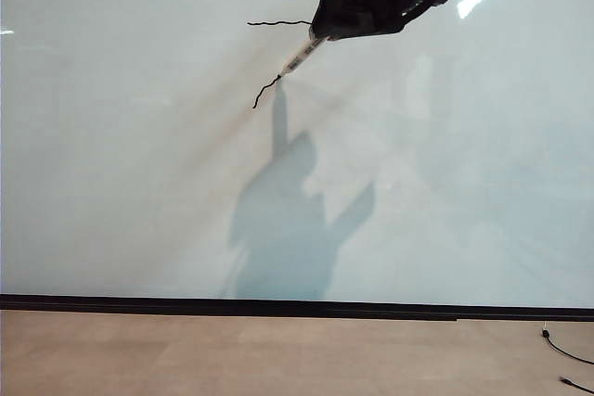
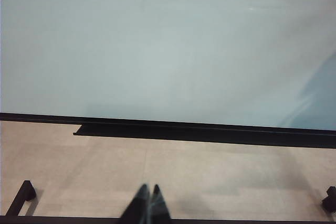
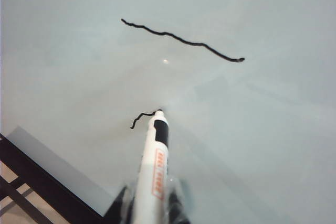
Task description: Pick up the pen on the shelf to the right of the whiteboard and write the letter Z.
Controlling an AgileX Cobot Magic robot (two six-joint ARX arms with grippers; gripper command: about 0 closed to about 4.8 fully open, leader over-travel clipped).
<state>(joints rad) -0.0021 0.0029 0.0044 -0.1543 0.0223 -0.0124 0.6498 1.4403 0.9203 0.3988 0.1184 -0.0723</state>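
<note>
The whiteboard filled nearly the whole exterior view, glossy and pale, with a black strip along its lower edge and tan floor below. A dark shadow lay on the board near the centre. The right gripper hung at one o'clock, jaws pinching the pen, whose tip touched the board. The unfinished letter Z sat at twelve o'clock: a wavy top stroke and a short lower piece. The left gripper sat low over the floor, jaws pressed together.
</note>
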